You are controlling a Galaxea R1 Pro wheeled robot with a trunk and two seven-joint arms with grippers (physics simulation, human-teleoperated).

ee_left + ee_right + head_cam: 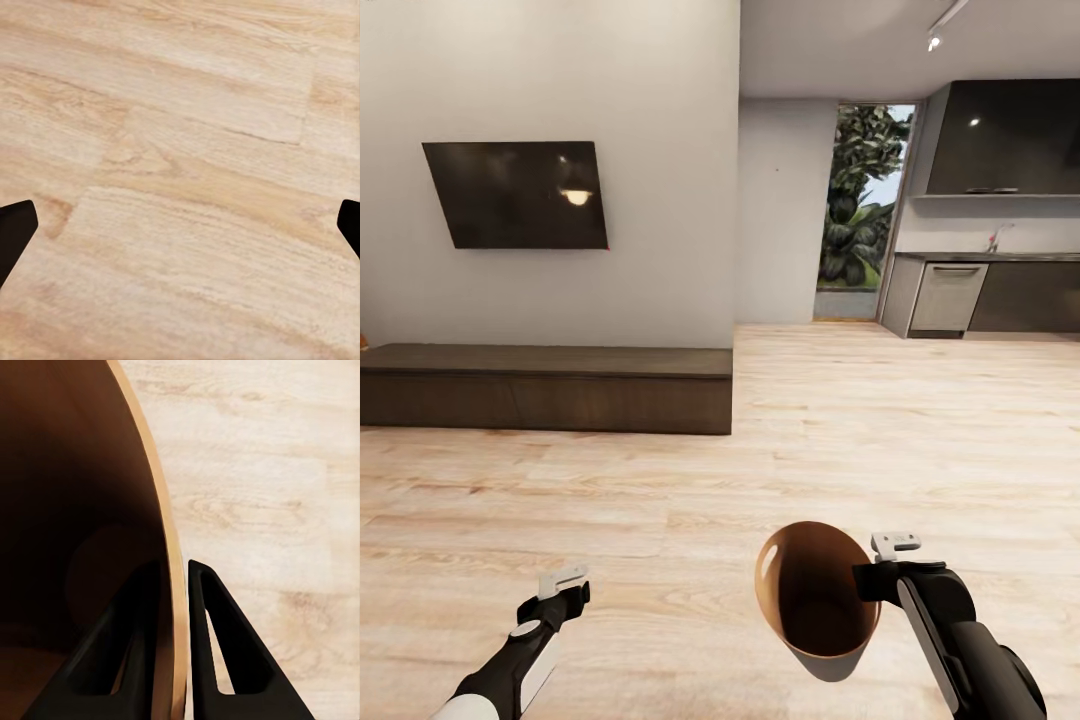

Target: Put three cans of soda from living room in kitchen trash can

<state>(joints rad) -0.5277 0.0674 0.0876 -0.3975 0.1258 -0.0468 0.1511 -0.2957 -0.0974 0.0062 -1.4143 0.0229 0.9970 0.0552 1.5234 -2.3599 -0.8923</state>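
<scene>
My right gripper [872, 578] is shut on the rim of the trash can [810, 600], a small tapered bin that is pale grey outside and glossy orange-brown inside. It hangs tilted just above the wood floor. In the right wrist view one finger sits inside the bin's wall [75, 510] and the other outside, with the right gripper [178, 566] pinching the rim. The left gripper [565, 587] is held low over the floor. It is open with nothing between its fingers, and so it appears in the left wrist view [184, 225]. The soda cans are out of view.
A long low dark bench [545, 388] runs along the wall on the left under a wall TV [520, 195]. Far right lies the kitchen, with a steel-fronted dishwasher [948, 297], dark cabinets [1010, 140] and a tall window [860, 200]. Wood floor [810, 430] stretches between.
</scene>
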